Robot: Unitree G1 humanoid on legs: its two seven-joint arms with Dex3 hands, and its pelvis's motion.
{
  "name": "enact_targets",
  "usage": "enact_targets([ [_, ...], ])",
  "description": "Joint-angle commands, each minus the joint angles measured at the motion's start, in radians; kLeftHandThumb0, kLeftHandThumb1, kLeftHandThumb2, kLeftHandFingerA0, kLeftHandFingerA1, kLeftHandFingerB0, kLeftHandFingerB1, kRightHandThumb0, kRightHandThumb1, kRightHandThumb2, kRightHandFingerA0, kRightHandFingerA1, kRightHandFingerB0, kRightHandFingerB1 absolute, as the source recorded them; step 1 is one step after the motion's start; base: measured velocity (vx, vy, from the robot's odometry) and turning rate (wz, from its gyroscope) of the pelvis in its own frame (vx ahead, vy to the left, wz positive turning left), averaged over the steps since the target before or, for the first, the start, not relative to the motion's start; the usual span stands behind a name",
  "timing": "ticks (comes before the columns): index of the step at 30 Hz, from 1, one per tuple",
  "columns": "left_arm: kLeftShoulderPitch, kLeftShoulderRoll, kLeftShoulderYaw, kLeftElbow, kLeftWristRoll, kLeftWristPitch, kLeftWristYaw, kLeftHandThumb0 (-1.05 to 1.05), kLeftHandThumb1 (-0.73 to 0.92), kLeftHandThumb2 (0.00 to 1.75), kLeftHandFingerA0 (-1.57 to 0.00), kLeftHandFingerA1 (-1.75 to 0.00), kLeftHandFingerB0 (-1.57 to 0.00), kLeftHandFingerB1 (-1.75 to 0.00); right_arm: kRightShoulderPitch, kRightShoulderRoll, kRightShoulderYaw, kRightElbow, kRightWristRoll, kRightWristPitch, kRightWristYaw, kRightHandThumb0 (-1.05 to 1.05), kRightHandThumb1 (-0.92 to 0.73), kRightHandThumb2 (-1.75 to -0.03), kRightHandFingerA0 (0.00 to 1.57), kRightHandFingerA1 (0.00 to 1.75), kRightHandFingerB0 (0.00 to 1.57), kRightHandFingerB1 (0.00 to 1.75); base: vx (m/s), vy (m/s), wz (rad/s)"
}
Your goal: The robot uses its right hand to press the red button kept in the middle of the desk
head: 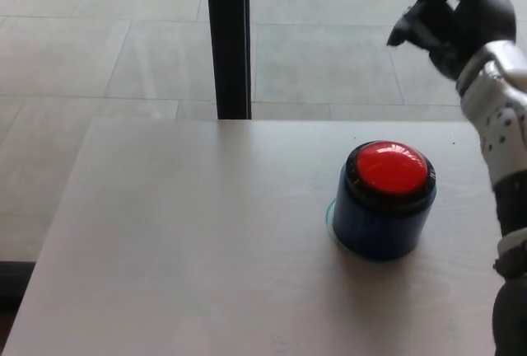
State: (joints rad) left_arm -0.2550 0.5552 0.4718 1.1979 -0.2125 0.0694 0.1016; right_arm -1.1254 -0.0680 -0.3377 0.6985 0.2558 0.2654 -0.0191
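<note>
The right hand (451, 14) hangs high above the red button (390, 167), fingers loosely curled, holding nothing; a press should come straight down on the dome's centre

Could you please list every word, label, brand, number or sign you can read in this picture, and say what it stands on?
None can be read.
Round red dome button on its blue cylindrical base: no lettering visible.
Pale grey desk top: no markings.
Black right hand and its silver forearm: no legible label.
</note>
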Motion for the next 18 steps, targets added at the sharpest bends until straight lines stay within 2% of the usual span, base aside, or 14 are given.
enact_targets([
  [1, 0.019, 0.021, -0.008, 0.006, 0.008, 0.01, -0.001, -0.52, 0.71, 1.27, -0.38, -0.89, 0.0, -0.62, -0.048, -0.098, -0.045, -0.001, 0.031, 0.015, -0.016, -0.22, -0.46, -1.4, 0.99, 1.75, 0.75, 1.58, 0.0, 0.0, 0.0],
  [2, 0.022, 0.023, -0.02, 0.01, 0.02, 0.005, -0.001, -0.52, 0.71, 1.27, -0.38, -0.89, 0.0, -0.62, -0.055, -0.146, -0.07, -0.007, 0.043, 0.039, -0.011, -0.22, -0.46, -1.4, 0.99, 1.75, 0.75, 1.58, 0.0, 0.0, 0.0],
  [3, 0.021, 0.021, -0.007, 0.011, 0.003, 0.007, 0.002, -0.51, 0.78, 1.12, -0.19, -1.13, 0.0, -0.41, -0.055, -0.158, -0.073, -0.006, 0.042, 0.039, -0.012, -0.22, -0.45, -1.42, 0.99, 1.75, 0.74, 1.61, 0.0, 0.0, 0.0],
  [5, 0.021, 0.024, 0.003, 0.009, -0.009, 0.016, -0.002, -0.51, 0.79, 1.1, -0.17, -1.06, 0.0, -0.41, -0.037, -0.247, -0.088, -0.005, 0.029, 0.033, 0.009, -0.17, -0.46, -1.4, 1.02, 1.75, 0.82, 1.53, 0.0, 0.0, 0.0],
  [6, 0.026, 0.025, -0.005, 0.0, -0.002, 0.019, -0.006, -0.52, 0.8, 1.11, -0.28, -1.23, 0.0, -0.39, -0.032, -0.283, -0.103, 0.0, 0.038, 0.036, 0.02, -0.16, -0.46, -1.4, 1.0, 1.75, 0.8, 1.54, 0.0, 0.0, 0.0],
  [7, 0.027, 0.026, 0.003, 0.0, -0.01, 0.016, -0.012, -0.52, 0.77, 1.15, -0.2, -1.25, 0.0, -0.39, -0.019, -0.321, -0.105, -0.009, 0.028, 0.046, 0.018, -0.15, -0.47, -1.37, 0.96, 1.75, 0.78, 1.54, 0.0, 0.0, 0.0],
  [9, 0.024, 0.029, 0.0, 0.0, -0.006, 0.024, -0.005, -0.51, 0.76, 1.15, -0.14, -1.14, 0.0, -0.36, -0.008, -0.385, -0.137, 0.013, 0.047, 0.04, 0.04, -0.17, -0.48, -1.37, 0.92, 1.75, 0.75, 1.5, 0.0, 0.0, 0.0],
  [11, 0.024, 0.03, -0.004, -0.001, -0.002, 0.021, -0.005, -0.51, 0.79, 1.12, -0.2, -1.1, 0.0, -0.36, 0.016, -0.471, -0.168, 0.036, 0.037, 0.026, 0.033, -0.13, -0.49, -1.35, 0.94, 1.75, 0.78, 1.48, 0.0, 0.0, 0.0],
  [12, 0.024, 0.03, -0.004, -0.001, -0.002, 0.021, -0.005, -0.51, 0.79, 1.12, -0.2, -1.1, 0.0, -0.36, 0.015, -0.473, -0.166, 0.038, 0.039, 0.026, 0.034, -0.13, -0.49, -1.35, 0.94, 1.75, 0.78, 1.48, 0.0, 0.0, 0.0],
  [13, 0.026, 0.028, -0.002, -0.004, -0.005, 0.023, -0.005, -0.53, 0.8, 1.13, -0.22, -0.95, 0.0, -0.51, 0.054, -0.542, -0.197, 0.038, 0.042, 0.024, 0.05, -0.13, -0.49, -1.35, 0.97, 1.75, 0.78, 1.46, 0.0, 0.0, 0.0],
  [14, 0.025, 0.028, 0.0, 0.001, -0.007, 0.023, -0.004, -0.5, 0.81, 1.09, -0.18, -1.03, 0.0, -0.42, 0.075, -0.576, -0.212, 0.04, 0.04, 0.022, 0.049, -0.13, -0.47, -1.35, 0.97, 1.75, 0.78, 1.47, 0.0, 0.0, 0.0],
  [15, 0.025, 0.028, 0.0, 0.0, -0.007, 0.021, -0.004, -0.53, 0.8, 1.12, -0.28, -0.98, 0.0, -0.49, 0.108, -0.613, -0.228, 0.039, 0.037, 0.007, 0.056, -0.15, -0.45, -1.36, 0.99, 1.75, 0.8, 1.48, 0.0, 0.0, 0.0],
  [16, 0.026, 0.03, 0.0, -0.002, -0.006, 0.022, -0.002, -0.5, 0.79, 1.13, -0.19, -1.19, 0.0, -0.49, 0.151, -0.646, -0.249, 0.039, 0.036, -0.012, 0.064, -0.21, -0.36, -1.41, 1.04, 1.75, 0.88, 1.47, 0.0, 0.0, 0.0],
  [18, 0.029, 0.035, 0.003, -0.004, -0.008, 0.024, 0.001, -0.5, 0.79, 1.13, -0.19, -1.19, 0.0, -0.49, 0.197, -0.68, -0.271, 0.039, 0.037, -0.031, 0.073, -0.21, -0.36, -1.41, 1.04, 1.75, 0.88, 1.47, 0.0, 0.0, 0.0],
])
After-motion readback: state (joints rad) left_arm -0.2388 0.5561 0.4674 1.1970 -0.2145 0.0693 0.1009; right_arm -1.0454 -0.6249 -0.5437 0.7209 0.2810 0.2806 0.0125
